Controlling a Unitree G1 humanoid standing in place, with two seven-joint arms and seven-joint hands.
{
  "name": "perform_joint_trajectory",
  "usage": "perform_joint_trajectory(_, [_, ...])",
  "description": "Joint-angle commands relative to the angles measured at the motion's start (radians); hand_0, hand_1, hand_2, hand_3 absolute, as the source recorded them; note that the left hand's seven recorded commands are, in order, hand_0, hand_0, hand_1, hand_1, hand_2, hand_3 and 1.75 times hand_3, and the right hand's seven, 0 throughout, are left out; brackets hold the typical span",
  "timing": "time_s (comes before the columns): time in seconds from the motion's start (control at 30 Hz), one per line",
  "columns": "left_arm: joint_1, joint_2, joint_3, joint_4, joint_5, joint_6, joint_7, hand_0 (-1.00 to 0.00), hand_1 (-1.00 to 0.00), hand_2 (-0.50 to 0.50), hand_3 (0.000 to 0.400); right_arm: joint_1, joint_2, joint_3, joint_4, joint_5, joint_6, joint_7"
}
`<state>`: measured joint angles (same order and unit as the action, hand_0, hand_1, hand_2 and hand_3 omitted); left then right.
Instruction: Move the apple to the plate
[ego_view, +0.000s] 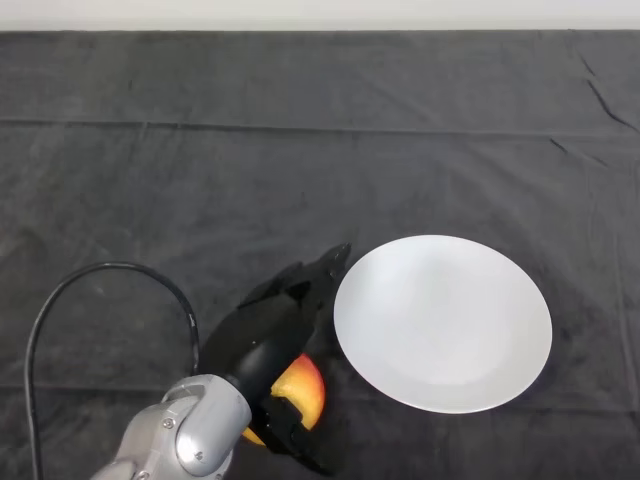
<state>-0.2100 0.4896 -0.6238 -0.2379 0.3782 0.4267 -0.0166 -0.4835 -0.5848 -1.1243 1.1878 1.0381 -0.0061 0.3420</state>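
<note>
A red and yellow apple (301, 391) sits low in the head view, just left of the white plate (443, 322). My left hand (268, 335) lies over the apple, its fingers reaching toward the plate's left rim and its thumb curled under the apple's near side. The hand is open around the apple. Most of the apple is hidden by the hand and wrist. The plate holds nothing.
The table is covered by a dark cloth (300, 160) with a few creases. Its far edge meets a pale wall at the top of the view.
</note>
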Motion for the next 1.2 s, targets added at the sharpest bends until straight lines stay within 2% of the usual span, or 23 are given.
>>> perform_joint_trajectory(0.03, [-0.005, 0.032, 0.006, -0.034, 0.036, 0.015, -0.014, -0.93, -1.00, 0.03, 0.400, -0.009, 0.016, -0.0019, -0.035, 0.0097, -0.004, -0.0087])
perform_joint_trajectory(0.07, [-0.006, 0.029, 0.011, -0.033, 0.039, 0.016, -0.010, -1.00, -1.00, 0.00, 0.400, -0.009, 0.016, -0.0020, -0.035, 0.0097, -0.004, -0.0087])
perform_joint_trajectory(0.87, [-0.038, -0.068, 0.141, 0.008, 0.071, -0.022, 0.144, -1.00, -1.00, 0.00, 0.400, -0.009, 0.017, -0.0017, -0.035, 0.0095, -0.004, -0.0082])
perform_joint_trajectory(1.2, [-0.077, -0.117, 0.172, 0.053, 0.043, -0.088, 0.232, -1.00, -1.00, 0.00, 0.400, -0.009, 0.017, -0.0013, -0.036, 0.0092, -0.004, -0.0087])
